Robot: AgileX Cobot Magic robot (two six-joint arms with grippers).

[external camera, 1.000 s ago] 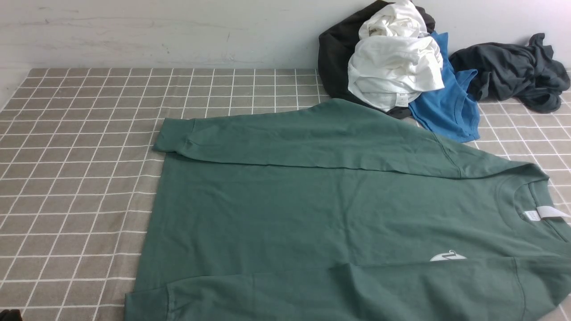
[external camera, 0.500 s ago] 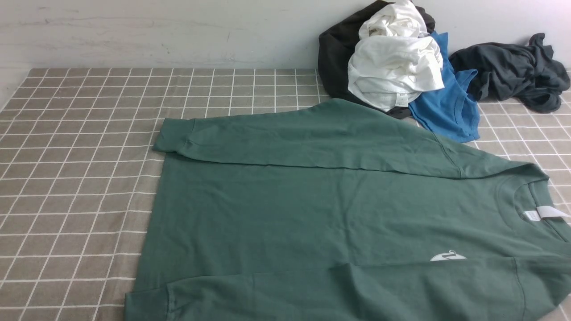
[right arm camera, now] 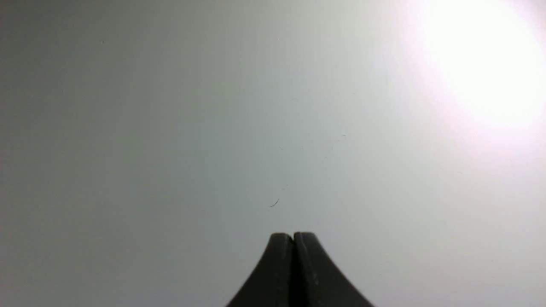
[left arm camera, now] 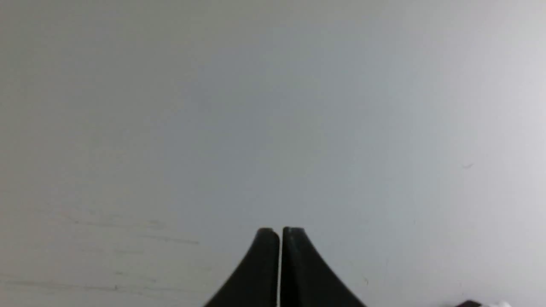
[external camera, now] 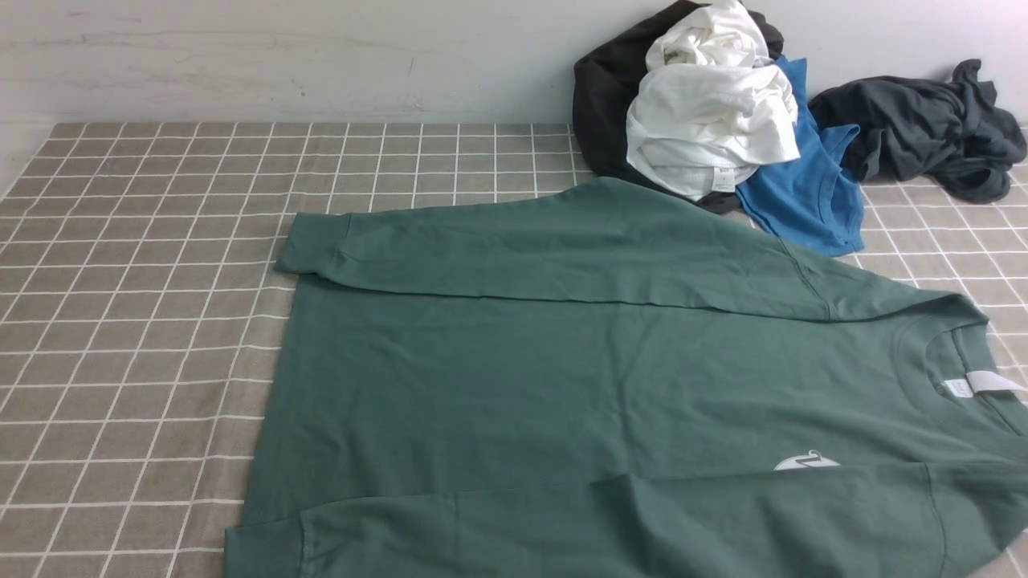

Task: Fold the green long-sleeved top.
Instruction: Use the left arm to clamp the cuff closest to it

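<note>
The green long-sleeved top point(external camera: 578, 377) lies flat on the checked tablecloth, collar and white neck label point(external camera: 976, 384) to the right, hem to the left. Its far sleeve point(external camera: 514, 249) is folded across the body, cuff at the left. Its near sleeve point(external camera: 610, 522) lies folded along the front edge. A small white logo point(external camera: 805, 462) shows on the chest. Neither gripper shows in the front view. My left gripper point(left arm camera: 280, 232) is shut and empty, facing a plain grey wall. My right gripper point(right arm camera: 293, 236) is shut and empty, also facing the wall.
A pile of clothes sits at the back right: a white garment point(external camera: 711, 120) on a black one point(external camera: 604, 96), a bright blue T-shirt point(external camera: 803, 193) and a dark charcoal-grey garment point(external camera: 923, 128). The checked tablecloth point(external camera: 144, 321) covers the table. A wall stands behind.
A dark object at the front view's bottom left corner one second ago has gone out of view. The green top has not moved.
</note>
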